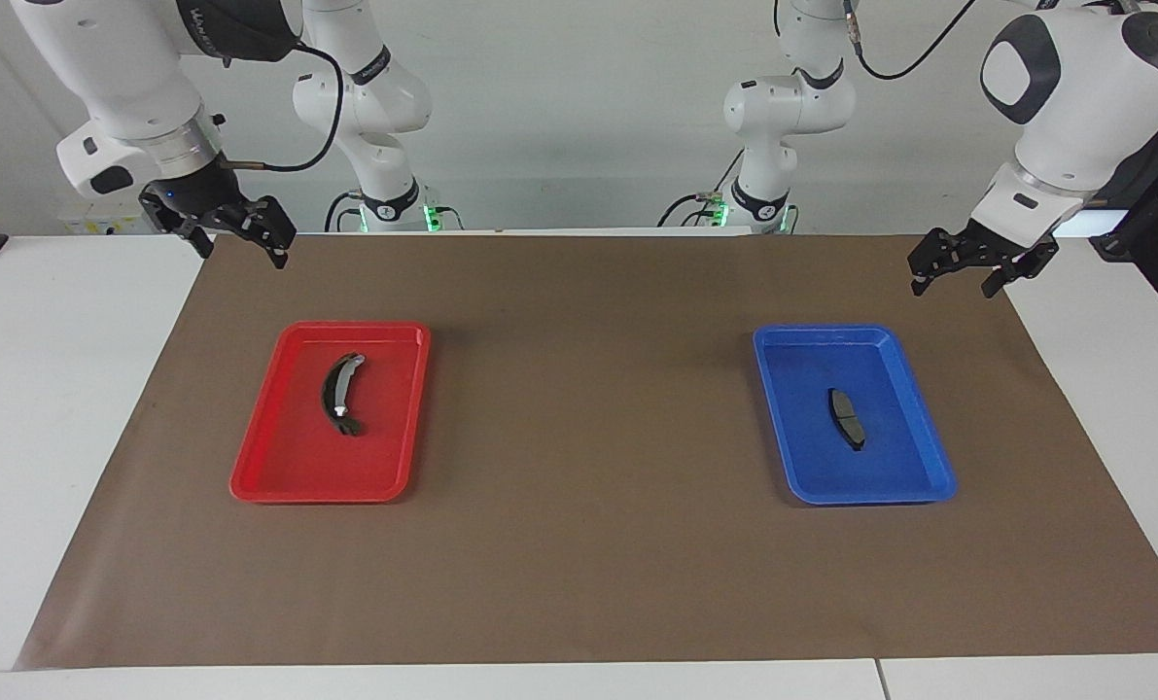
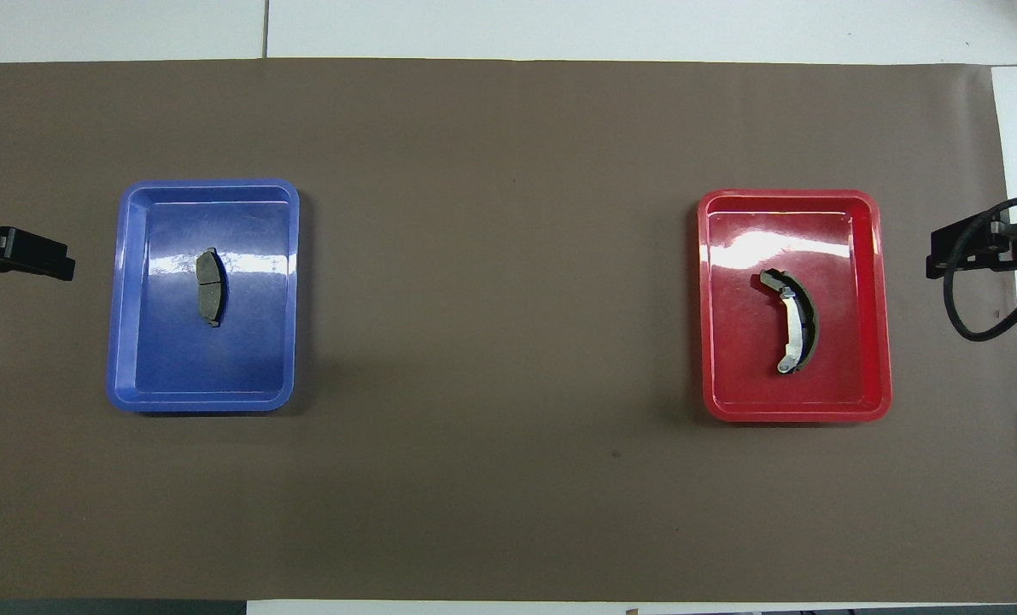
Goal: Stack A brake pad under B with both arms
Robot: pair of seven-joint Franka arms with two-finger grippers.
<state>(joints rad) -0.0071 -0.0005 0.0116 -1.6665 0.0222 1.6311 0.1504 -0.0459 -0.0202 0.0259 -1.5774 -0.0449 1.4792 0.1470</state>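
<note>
Surroundings: a brown mat (image 1: 588,544) covered most of the white surface (image 1: 63,389); on it sat a red tray (image 1: 267,467) toward the right arm's end and a blue tray (image 1: 792,428) toward the left arm's end, well apart.
In the way: bare mat lay between the two trays; only the low tray walls ringed each part.
A brake pad (image 1: 845,419): short, flat, dark grey, slightly curved, a thin groove across its middle; it lay near the middle of the blue tray.
B (image 1: 341,393): a longer black arc with a shiny pale metal inner rim; it lay in the red tray, apart from its walls.
Left end effector (image 1: 958,277): fingers spread, holding nothing, raised over the mat's edge beside the blue tray.
Right end effector (image 1: 245,245): fingers spread, holding nothing, raised over the mat's edge near the red tray.
Count: two trays, one pad, one arc-shaped shoe, two arms.
</note>
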